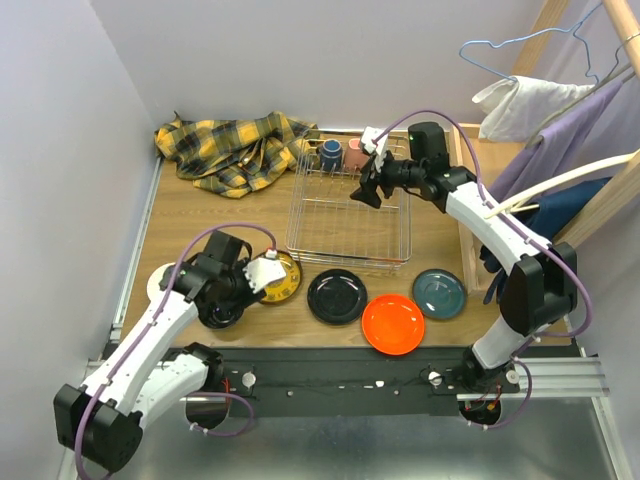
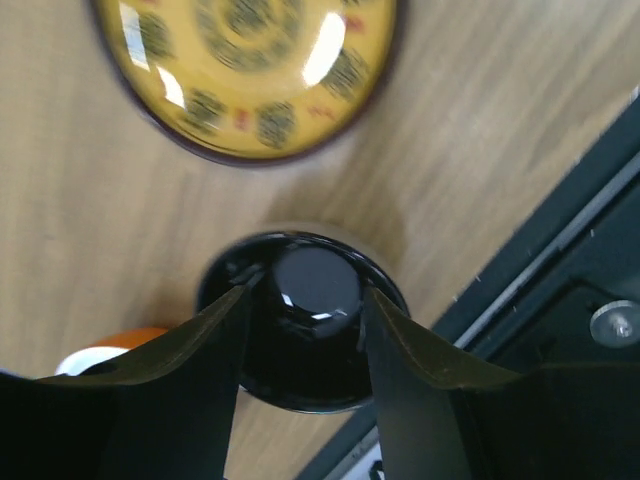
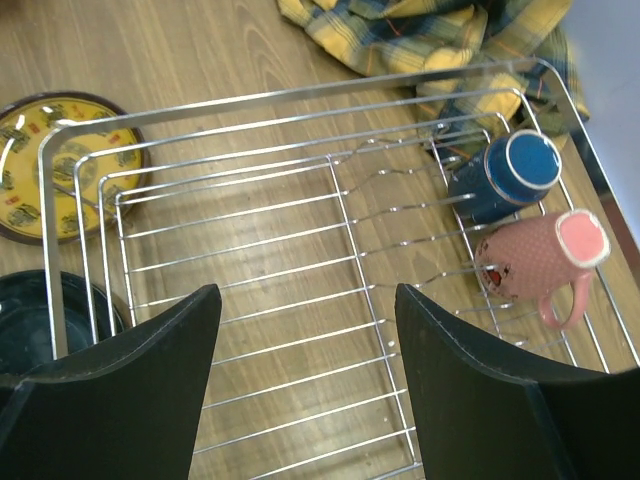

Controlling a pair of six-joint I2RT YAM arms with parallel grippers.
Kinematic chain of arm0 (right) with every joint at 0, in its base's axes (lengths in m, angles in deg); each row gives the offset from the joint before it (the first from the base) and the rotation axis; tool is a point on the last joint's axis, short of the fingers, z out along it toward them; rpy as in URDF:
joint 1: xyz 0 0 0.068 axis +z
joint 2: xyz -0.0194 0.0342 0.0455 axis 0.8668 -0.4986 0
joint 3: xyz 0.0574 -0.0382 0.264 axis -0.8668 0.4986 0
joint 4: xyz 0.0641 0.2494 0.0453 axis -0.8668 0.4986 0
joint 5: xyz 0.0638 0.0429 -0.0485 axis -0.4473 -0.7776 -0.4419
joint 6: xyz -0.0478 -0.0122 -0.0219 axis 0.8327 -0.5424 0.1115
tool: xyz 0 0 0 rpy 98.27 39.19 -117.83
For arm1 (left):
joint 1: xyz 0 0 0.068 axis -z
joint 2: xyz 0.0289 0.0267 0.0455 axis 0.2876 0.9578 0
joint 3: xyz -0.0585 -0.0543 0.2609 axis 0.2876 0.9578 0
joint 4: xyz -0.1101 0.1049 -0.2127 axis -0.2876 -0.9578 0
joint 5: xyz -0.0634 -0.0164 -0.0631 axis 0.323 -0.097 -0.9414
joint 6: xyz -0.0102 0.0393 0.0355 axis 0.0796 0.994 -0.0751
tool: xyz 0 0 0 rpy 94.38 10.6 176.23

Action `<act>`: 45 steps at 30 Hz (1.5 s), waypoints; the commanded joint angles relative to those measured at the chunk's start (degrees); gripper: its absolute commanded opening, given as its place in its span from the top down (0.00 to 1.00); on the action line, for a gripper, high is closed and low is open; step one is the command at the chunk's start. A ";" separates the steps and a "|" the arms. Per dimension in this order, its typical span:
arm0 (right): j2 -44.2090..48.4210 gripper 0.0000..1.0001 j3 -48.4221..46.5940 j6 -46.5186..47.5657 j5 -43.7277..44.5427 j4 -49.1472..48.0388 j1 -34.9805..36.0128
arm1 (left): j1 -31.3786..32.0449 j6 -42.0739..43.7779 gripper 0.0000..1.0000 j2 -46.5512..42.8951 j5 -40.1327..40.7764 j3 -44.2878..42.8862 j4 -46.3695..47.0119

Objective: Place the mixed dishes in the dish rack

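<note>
Left end effector [image 2: 306,292] astride half-hidden black bowl [image 2: 303,375], grip unclear; right end effector [image 3: 305,292] released.

Cloth: at the far left of your view, a yellow plaid cloth [image 1: 235,150] lies crumpled by the back wall.
Desk: your wooden desk [image 1: 200,215] carries the scene, with a black rail [image 1: 350,365] along its near edge.
Right side: a white garment [image 1: 525,105] and a purple garment [image 1: 560,150] hang by a wooden frame [image 1: 538,32].
</note>
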 commanded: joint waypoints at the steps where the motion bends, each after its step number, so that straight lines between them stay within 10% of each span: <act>1: 0.76 0.23 0.99 -0.64 4.41 1.55 0.06 | 2.63 2.37 0.44 -0.95 2.60 4.07 -3.34; 13: -0.64 0.23 -0.15 0.06 6.79 2.25 0.15 | 6.86 1.68 0.50 7.45 3.39 6.20 -5.45; 21: -0.82 0.23 -0.51 1.03 7.58 2.25 0.24 | 6.95 1.23 0.97 9.25 1.46 3.21 -8.17; 31: -2.75 0.23 -4.55 -2.64 10.39 3.93 0.24 | 6.86 2.38 1.00 6.23 -1.96 -27.95 -20.49; 37: -3.02 0.22 -5.86 -15.83 23.90 0.23 0.24 | 6.86 -7.88 1.00 13.89 -15.13 -32.84 -0.31; 45: -0.21 0.10 -5.87 -30.87 53.02 1.81 0.06 | 6.77 -45.75 1.00 22.23 -27.53 -21.94 55.06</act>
